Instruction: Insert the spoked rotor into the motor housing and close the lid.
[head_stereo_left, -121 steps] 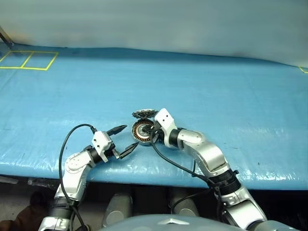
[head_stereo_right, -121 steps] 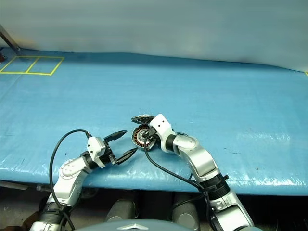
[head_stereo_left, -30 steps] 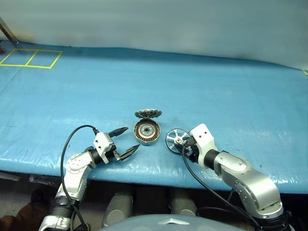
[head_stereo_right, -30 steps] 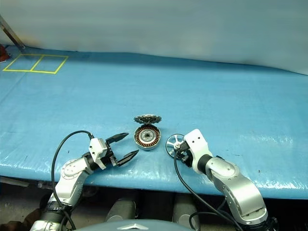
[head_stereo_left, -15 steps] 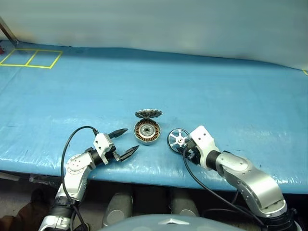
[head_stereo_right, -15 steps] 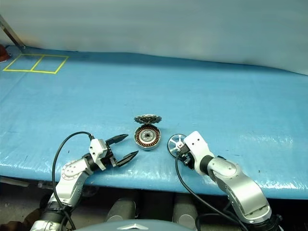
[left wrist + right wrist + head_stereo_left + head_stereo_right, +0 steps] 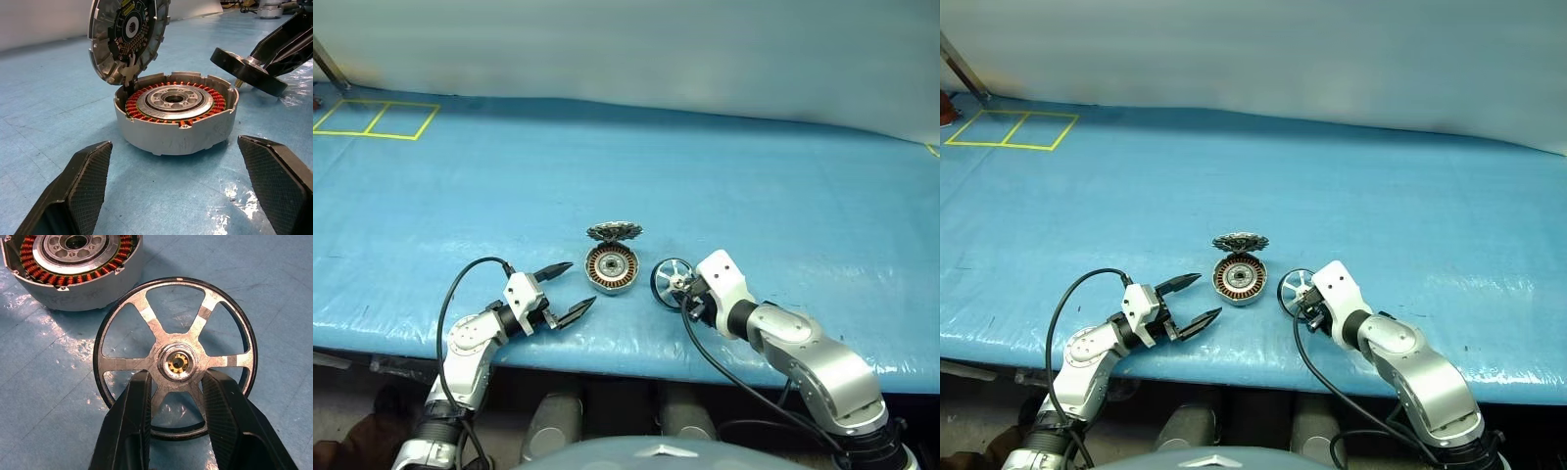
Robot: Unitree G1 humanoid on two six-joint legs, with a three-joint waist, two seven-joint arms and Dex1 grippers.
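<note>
Since the earlier frame, right gripper (image 7: 173, 396) has left the grey copper-wound motor housing and taken hold of the silver spoked rotor with dark rim (image 7: 177, 363); fingers pinch only its hub, so it may tilt and jam on insertion. Left gripper (image 7: 570, 288) stands open.

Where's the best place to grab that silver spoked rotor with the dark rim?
Probably by the raised central hub of the silver spoked rotor, one finger through a gap on each side, coming from its open face, as the right gripper does; the thin rim offers less purchase.
</note>
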